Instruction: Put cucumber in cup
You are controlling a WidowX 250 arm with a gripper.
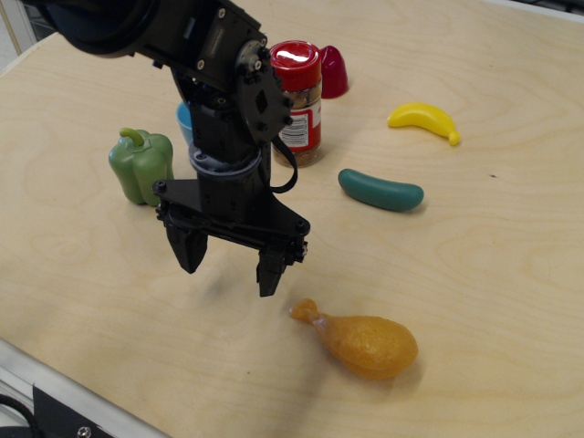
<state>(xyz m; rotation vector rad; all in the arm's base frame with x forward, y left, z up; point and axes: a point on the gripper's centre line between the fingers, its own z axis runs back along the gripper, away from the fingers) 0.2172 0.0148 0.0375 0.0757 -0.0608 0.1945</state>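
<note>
The cucumber (pixel 380 190) is a dark teal-green sausage shape lying flat on the wooden table, right of centre. The cup (pixel 185 121) is light blue; only a sliver of its rim shows behind the black arm, beside the bell pepper. My gripper (pixel 230 265) hangs open and empty just above the table at centre-left, fingers pointing down. It is well to the left of the cucumber and in front of the cup.
A green bell pepper (pixel 141 165) stands left of the arm. A red-lidded spice jar (pixel 298 100) and a dark red object (pixel 332 71) stand behind. A yellow banana (pixel 425 121) lies far right. An orange chicken drumstick (pixel 365 341) lies right of the gripper, in front.
</note>
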